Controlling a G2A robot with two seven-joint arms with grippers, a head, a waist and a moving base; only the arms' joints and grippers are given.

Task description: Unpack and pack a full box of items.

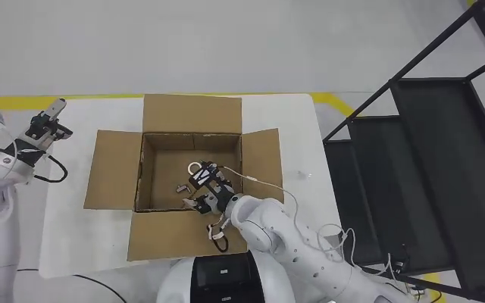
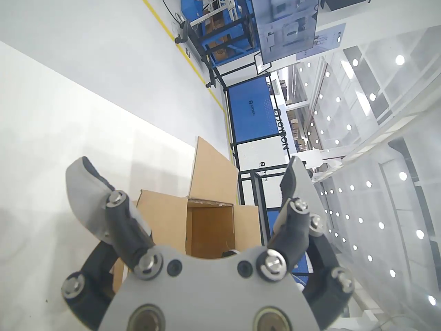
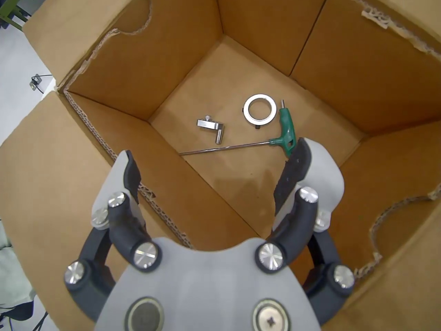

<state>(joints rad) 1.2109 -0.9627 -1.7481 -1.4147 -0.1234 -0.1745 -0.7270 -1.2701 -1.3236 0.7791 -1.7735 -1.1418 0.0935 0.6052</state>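
An open cardboard box [image 1: 114, 170] sits in the middle of the white table [image 1: 292, 121], its four flaps folded out. On its floor lie a metal ring [image 3: 260, 110], a green T-handle hex key [image 3: 286, 131] with a long thin shaft, and a small metal bracket [image 3: 211, 126]. My right gripper [image 3: 216, 160] hangs open over the near side of the box [image 3: 275, 25], above the items and holding nothing. My left gripper [image 2: 187, 170] is open and empty, raised off the table's far left edge [image 1: 47, 121], facing the box [image 2: 165, 215].
A black metal stair frame [image 1: 409, 151] stands close to the table's right side. A tiny object [image 1: 305, 174] lies on the table right of the box. Bare tabletop runs along the left of the box.
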